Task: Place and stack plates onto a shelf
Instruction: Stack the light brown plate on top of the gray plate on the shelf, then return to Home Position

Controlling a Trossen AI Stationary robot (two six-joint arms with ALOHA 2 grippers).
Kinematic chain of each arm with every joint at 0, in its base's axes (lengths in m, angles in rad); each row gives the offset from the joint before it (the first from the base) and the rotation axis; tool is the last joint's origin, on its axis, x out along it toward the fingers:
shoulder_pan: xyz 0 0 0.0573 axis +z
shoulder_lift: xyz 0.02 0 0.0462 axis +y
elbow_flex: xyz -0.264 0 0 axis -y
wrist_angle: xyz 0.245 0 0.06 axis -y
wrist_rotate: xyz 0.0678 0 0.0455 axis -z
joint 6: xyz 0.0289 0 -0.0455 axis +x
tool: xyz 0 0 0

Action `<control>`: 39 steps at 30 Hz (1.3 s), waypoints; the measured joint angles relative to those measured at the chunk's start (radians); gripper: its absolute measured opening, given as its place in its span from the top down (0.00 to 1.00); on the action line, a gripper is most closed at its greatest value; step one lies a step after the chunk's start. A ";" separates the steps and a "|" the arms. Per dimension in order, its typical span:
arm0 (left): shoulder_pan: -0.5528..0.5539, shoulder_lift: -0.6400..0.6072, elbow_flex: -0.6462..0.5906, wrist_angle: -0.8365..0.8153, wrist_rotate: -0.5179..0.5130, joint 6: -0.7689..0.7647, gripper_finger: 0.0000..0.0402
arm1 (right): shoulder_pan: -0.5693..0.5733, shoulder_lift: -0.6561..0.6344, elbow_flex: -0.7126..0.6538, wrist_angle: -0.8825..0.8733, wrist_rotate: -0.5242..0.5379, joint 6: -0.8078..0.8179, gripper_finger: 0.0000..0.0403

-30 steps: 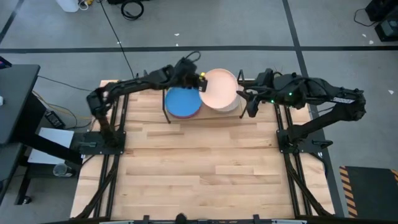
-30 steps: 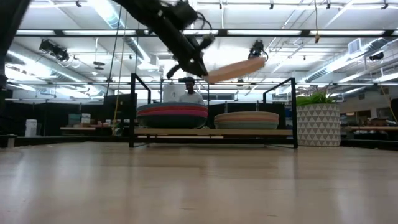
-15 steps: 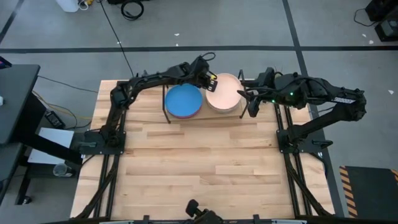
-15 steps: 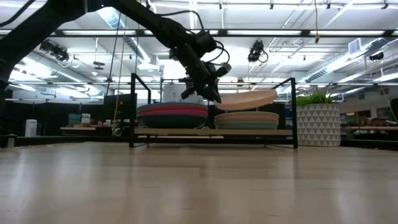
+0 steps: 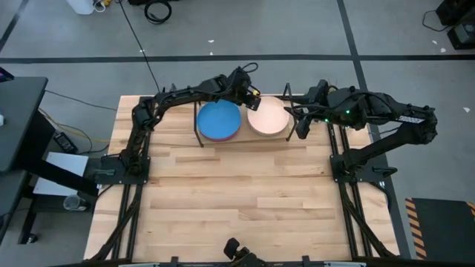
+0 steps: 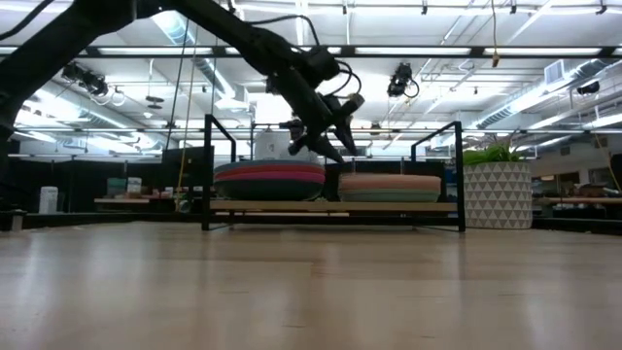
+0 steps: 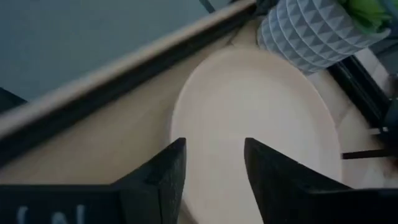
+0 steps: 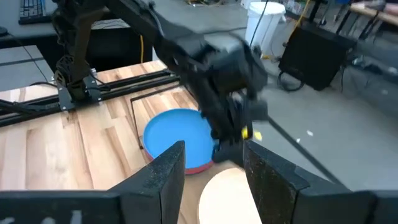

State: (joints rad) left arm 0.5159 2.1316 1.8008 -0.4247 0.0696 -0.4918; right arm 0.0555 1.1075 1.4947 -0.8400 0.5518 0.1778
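The shelf (image 6: 330, 206) stands at the table's far edge and carries two stacks of plates. The left stack (image 6: 270, 180) has a bright blue plate (image 5: 219, 120) on top. A cream plate (image 5: 269, 117) lies flat on top of the right stack (image 6: 392, 185). My left gripper (image 6: 335, 136) hangs open just above the cream plate's left rim, and the plate (image 7: 261, 118) shows past its spread fingers. My right gripper (image 5: 300, 122) waits open at the shelf's right end, fingers (image 8: 168, 171) apart with nothing between them.
A white patterned planter (image 6: 498, 194) with a green plant stands right of the shelf. Black wire uprights (image 6: 207, 170) rise at the shelf's ends. The bare wooden tabletop (image 5: 237, 200) stretches from the shelf to the near edge.
My left gripper has come down toward the shelf with the cream plate, which went from tilted in the air to level on the right stack. The gripper has then opened and let the plate go. The plate now rests on the stack.
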 joint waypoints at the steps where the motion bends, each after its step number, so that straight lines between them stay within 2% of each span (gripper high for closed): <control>1: -0.001 -0.014 0.000 -0.011 -0.018 0.024 0.57 | 0.000 -0.004 0.000 -0.012 0.000 0.014 0.58; 6: -0.040 -0.109 0.000 -0.111 -0.192 0.187 0.58 | 0.001 -0.050 -0.030 -0.099 0.011 0.089 0.59; 10: -0.104 -0.168 -0.001 -0.129 -0.203 0.289 0.63 | 0.016 -0.120 -0.138 -0.087 0.034 0.167 0.60; 16: -0.231 -0.249 -0.040 -0.071 -0.183 0.381 0.69 | 0.083 -0.229 -0.336 0.058 0.025 0.276 0.63; 19: -0.277 -0.326 -0.159 0.046 -0.139 0.370 0.73 | 0.123 -0.278 -0.412 0.138 0.037 0.316 0.65; 24: -0.342 -0.495 -0.403 0.262 -0.124 0.284 0.80 | 0.175 -0.354 -0.545 0.275 0.058 0.323 0.68; 33: -0.457 -0.792 -0.752 0.532 -0.136 0.161 0.89 | 0.196 -0.507 -0.819 0.574 -0.013 0.342 0.72; 39: -0.483 -1.001 -1.020 0.750 -0.171 0.076 0.94 | 0.196 -0.653 -0.894 0.572 -0.013 0.369 0.76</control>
State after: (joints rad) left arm 0.0327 1.1302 0.7804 0.3250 -0.1017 -0.4154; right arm 0.2515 0.4550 0.6009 -0.2678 0.5387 0.5467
